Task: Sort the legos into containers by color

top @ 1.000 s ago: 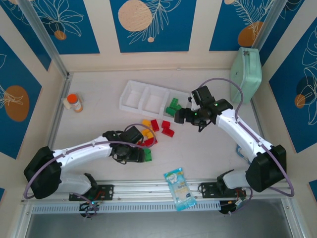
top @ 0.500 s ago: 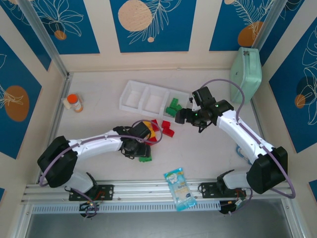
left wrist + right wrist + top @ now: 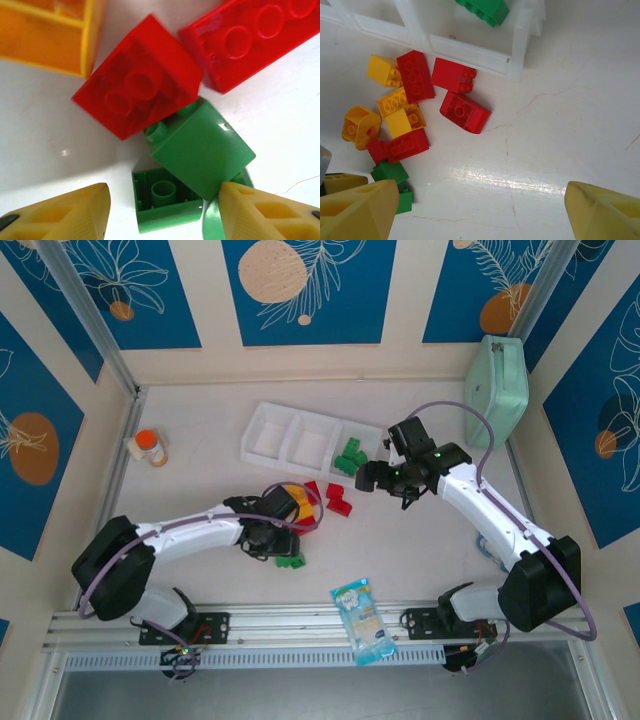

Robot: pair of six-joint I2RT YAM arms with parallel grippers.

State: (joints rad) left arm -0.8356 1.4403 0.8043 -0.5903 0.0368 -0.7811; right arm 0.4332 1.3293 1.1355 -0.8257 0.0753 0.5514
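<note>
The left gripper (image 3: 163, 192), jaws apart, straddles green legos (image 3: 200, 150). The right gripper (image 3: 481, 189) hovers near the containers (image 3: 517, 55), jaws wide and empty.

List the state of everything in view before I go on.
left tool: open, straddling loose green legos on the table.
right tool: open, empty.
tray: right compartment holds binned green legos; other two look empty.
red and yellow legos: loose on the table.
mint-green case: lid shut.
bottle: capped, upright.
</note>
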